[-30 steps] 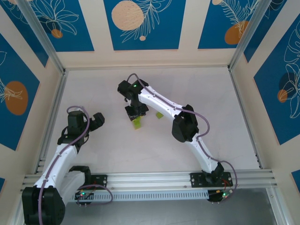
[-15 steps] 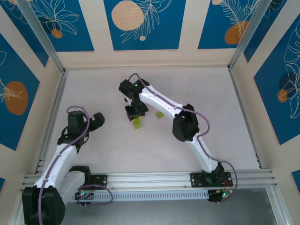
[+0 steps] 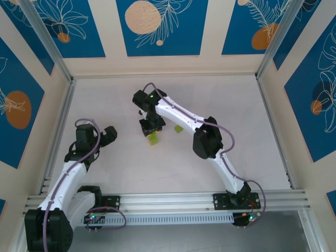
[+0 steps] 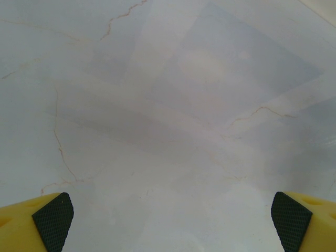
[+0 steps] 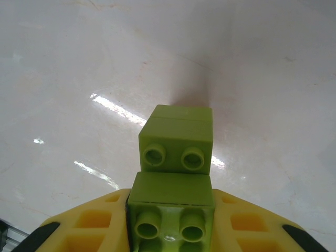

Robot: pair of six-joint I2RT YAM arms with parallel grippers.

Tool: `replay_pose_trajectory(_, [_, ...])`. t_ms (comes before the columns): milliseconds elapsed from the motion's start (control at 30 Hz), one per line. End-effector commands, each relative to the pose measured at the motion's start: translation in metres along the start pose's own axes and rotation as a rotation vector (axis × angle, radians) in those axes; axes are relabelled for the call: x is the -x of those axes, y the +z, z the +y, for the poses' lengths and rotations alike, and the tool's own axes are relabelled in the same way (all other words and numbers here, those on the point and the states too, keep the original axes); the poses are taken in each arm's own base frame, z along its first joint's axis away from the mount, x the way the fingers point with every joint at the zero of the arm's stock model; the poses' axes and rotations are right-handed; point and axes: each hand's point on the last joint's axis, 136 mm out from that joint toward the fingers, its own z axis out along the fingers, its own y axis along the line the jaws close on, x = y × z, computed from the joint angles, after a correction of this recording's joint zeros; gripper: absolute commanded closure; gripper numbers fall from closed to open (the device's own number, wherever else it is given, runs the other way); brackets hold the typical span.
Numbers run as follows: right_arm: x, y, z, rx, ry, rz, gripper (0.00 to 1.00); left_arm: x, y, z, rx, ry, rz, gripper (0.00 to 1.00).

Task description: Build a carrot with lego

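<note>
While my right hand (image 5: 170, 233) grasps the lime-green brick stack (image 5: 177, 139) well clear of the table (image 3: 236, 105) edges, left hand (image 4: 171, 220) released, I'd keep studs square and press straight down onto the loose brick (image 3: 179, 128).

Lime-green lego (image 5: 176, 139) bricks of smooth, faintly glossy plastic stand over a pale, polished tabletop (image 5: 252, 63) veined like marble and streaked with glare. The right gripper (image 5: 170, 233) shows yellow moulded plastic. The left gripper (image 4: 170, 231) carries black, cross-hatched, matt pads (image 4: 52, 220). Ribbed metal rails (image 3: 173, 200) look satin.
</note>
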Motion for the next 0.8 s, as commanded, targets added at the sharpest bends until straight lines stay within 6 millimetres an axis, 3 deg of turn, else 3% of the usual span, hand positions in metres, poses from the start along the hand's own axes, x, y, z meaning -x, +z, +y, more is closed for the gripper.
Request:
replay_pose_trajectory(0, [-0.017,0.015,0.007,-0.012,-0.007,0.076,0.72,0.004,-0.002,-0.003,-0.018,0.017,-0.019,0.01])
replay_pose_trajectory(767, [-0.029,0.037,0.016,-0.081,-0.054,0.148,0.72,0.005,-0.002,-0.003,-0.018,0.017,-0.022,0.01])
